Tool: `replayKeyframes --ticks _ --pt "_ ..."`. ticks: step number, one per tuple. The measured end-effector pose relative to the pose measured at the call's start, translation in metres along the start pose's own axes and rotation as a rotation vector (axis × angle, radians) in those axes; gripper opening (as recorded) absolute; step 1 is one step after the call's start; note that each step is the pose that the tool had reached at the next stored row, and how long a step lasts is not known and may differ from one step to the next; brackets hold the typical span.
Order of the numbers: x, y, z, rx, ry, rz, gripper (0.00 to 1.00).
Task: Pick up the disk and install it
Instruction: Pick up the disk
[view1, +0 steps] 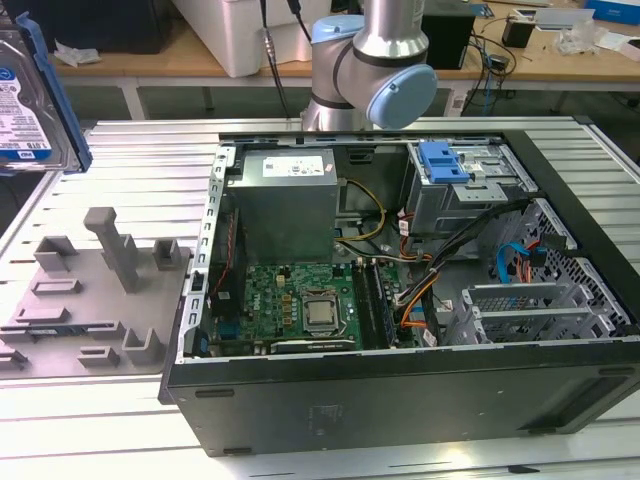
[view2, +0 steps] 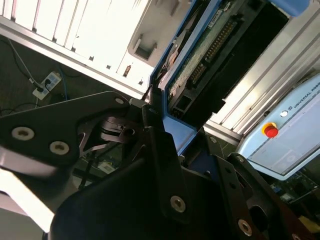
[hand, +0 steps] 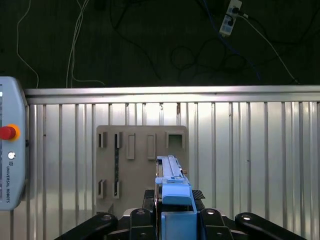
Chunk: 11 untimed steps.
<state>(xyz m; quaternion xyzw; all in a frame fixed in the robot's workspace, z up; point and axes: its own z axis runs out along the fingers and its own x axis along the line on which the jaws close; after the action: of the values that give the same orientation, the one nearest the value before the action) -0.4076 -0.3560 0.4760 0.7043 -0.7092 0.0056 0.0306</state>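
The disk (view1: 22, 105), a silver drive with a white-and-blue label in a blue carrier bracket, hangs in the air at the exterior view's far left, above the metal table and clear of the open computer case (view1: 400, 390). In the first wrist view the disk (hand: 173, 192) stands edge-on between the black fingers of my gripper (hand: 172, 219), which is shut on it. The second wrist view has the disk (view2: 210, 47) with its circuit-board side showing and my gripper (view2: 172, 131) clamped on the blue bracket.
A grey fixture plate (view1: 90, 290) with upright pegs lies on the slatted table under the disk, also in the first wrist view (hand: 125, 165). Inside the case are a grey power supply (view1: 285, 200), a silver cage with a blue clip (view1: 445, 165) and cables. A pendant (hand: 10, 165) lies nearby.
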Motion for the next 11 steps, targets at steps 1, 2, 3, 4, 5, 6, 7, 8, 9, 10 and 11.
replayKeyframes --ticks 1,2,3,4,5,6,7,8,9,10,11 --pt "0.0005 -0.0019 -0.0006 0.0000 0.0000 0.000 0.37" --pt "0.0015 -0.0052 -0.0017 0.0001 0.0000 0.000 0.37" --pt "0.0019 -0.0067 -0.0022 0.0000 0.0000 0.000 0.37" --pt "0.0024 -0.0084 -0.0027 0.0000 0.0000 0.000 0.37" --pt "0.0036 -0.0119 -0.0036 0.0000 0.0001 0.000 0.37" --pt "0.0042 -0.0136 -0.0041 0.0000 0.0001 0.000 0.37" --pt "0.0048 -0.0154 -0.0046 0.0000 0.0000 0.000 0.37" --pt "0.0055 -0.0172 -0.0050 0.0000 0.0000 0.000 0.37" --pt "0.0064 -0.0192 -0.0055 0.0000 0.0000 0.000 0.37" --pt "0.0075 -0.0215 -0.0060 0.0000 0.0000 0.000 0.37" --pt "0.0091 -0.0244 -0.0068 -0.0002 0.0001 0.000 0.37"
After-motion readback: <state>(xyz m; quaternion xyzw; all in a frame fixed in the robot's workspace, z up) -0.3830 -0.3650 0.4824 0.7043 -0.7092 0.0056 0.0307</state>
